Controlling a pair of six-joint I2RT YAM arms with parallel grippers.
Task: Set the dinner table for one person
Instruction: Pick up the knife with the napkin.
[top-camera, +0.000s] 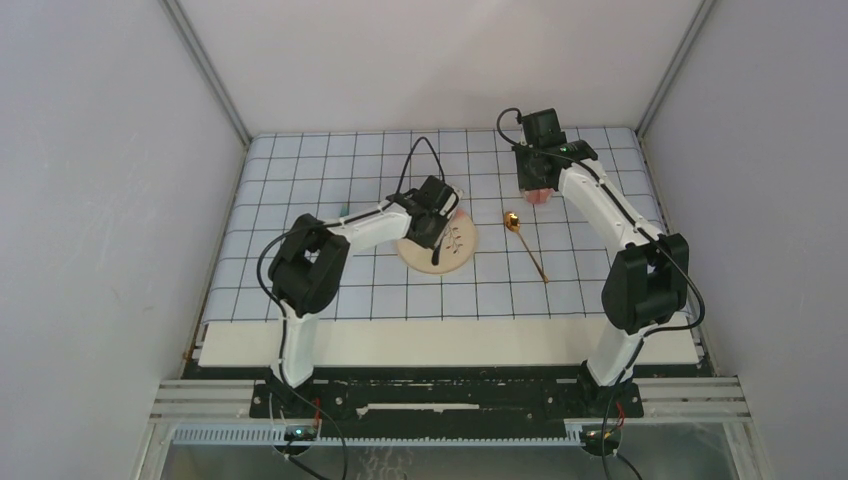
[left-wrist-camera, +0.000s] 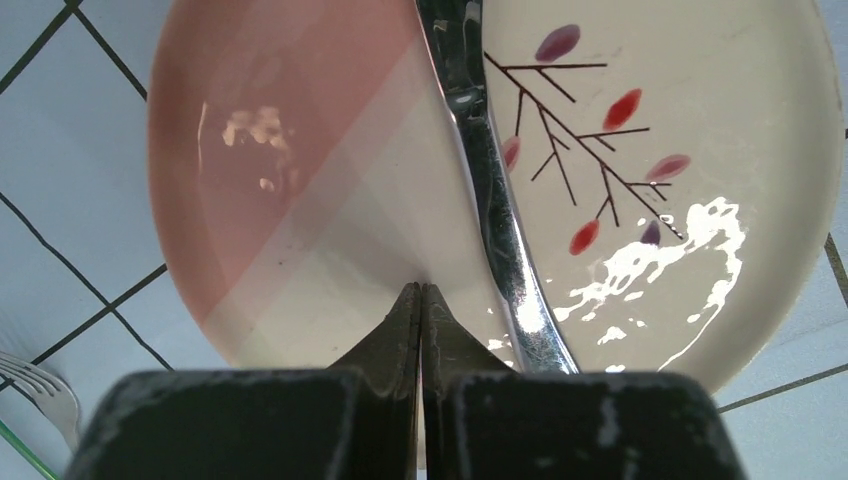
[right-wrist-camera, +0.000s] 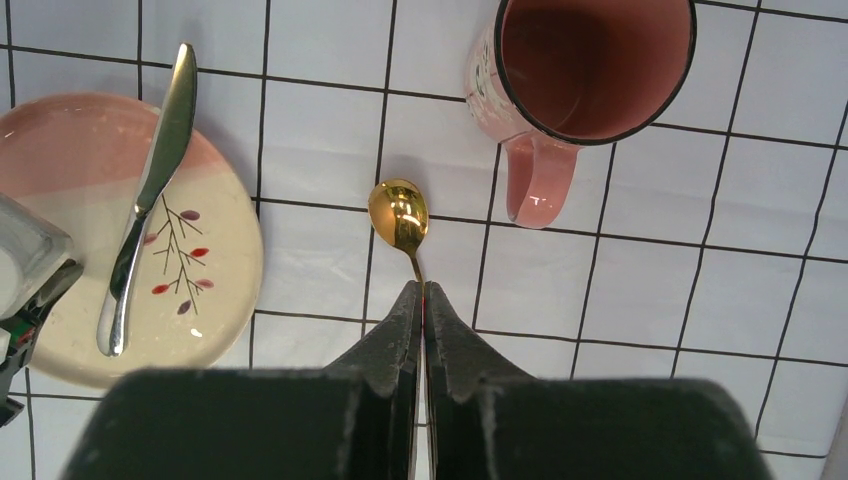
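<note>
The dinner table (top-camera: 450, 342) shows as a cream-white strip in front of a pale-blue gridded cloth (top-camera: 330, 170). On the cloth lies a pink-and-cream plate (top-camera: 455, 245) (left-wrist-camera: 300, 150) (right-wrist-camera: 215, 270) with a silver knife (left-wrist-camera: 480, 170) (right-wrist-camera: 150, 190) across it. My left gripper (top-camera: 438, 230) (left-wrist-camera: 421, 290) hovers over the plate's near part, shut and empty, left of the knife. A gold spoon (top-camera: 525, 245) (right-wrist-camera: 398, 215) lies on the cloth beside a pink mug (top-camera: 540, 195) (right-wrist-camera: 590, 70). My right gripper (top-camera: 537, 185) (right-wrist-camera: 422, 290) is shut above the spoon's handle, which runs behind its tips.
A silver fork (left-wrist-camera: 45, 385) lies on the cloth left of the plate, only its tines in view. Grey walls enclose the cloth on three sides. Part of my left arm (right-wrist-camera: 30, 270) reaches over the plate's left rim in the right wrist view.
</note>
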